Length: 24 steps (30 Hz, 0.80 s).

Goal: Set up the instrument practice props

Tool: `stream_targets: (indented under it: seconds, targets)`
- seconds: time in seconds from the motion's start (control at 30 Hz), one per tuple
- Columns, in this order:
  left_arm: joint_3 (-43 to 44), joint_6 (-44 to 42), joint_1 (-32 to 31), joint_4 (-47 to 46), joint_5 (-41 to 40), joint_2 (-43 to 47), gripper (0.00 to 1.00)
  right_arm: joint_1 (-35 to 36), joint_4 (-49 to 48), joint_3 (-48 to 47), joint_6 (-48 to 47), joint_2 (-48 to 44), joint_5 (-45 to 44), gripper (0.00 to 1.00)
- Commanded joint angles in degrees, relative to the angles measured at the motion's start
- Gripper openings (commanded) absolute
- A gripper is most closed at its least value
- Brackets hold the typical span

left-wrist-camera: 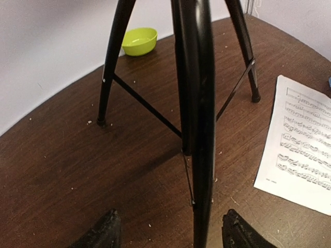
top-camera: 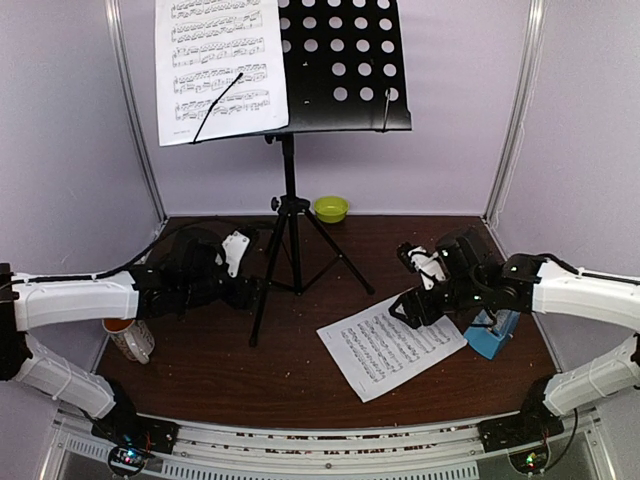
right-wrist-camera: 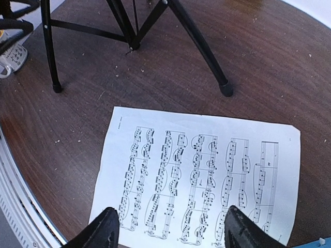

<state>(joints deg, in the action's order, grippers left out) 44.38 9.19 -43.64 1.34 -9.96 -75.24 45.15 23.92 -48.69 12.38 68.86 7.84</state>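
Dark wood table (top-camera: 250,375), music stand (top-camera: 289,170) upper center holding one sheet (top-camera: 220,65). Left gripper (left-wrist-camera: 170,232) gapes astride a stand leg (left-wrist-camera: 201,129). Right gripper (right-wrist-camera: 170,227) gapes over second sheet (right-wrist-camera: 201,170) lower right, nothing grasped.

Pale lilac walls (top-camera: 60,120) enclose a dark wooden table (top-camera: 250,370) speckled with crumbs.

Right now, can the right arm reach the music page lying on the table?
Probably yes: the right hand hangs open just above the page, and nothing lies between them.
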Motion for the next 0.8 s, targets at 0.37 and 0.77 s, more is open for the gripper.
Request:
stream_targets:
  seconds: [0.37,0.77]
  targets:
    - [-1.19,-17.03,-19.11,-2.44,7.06,-2.93,0.68,-3.13,9.13,0.15,-3.03,10.48,2.03,0.43]
    - [3.54,-10.21,-25.88,-5.74,13.31,-13.81,0.61,-3.75,8.07,3.04,-0.69,17.60,4.86,0.21]
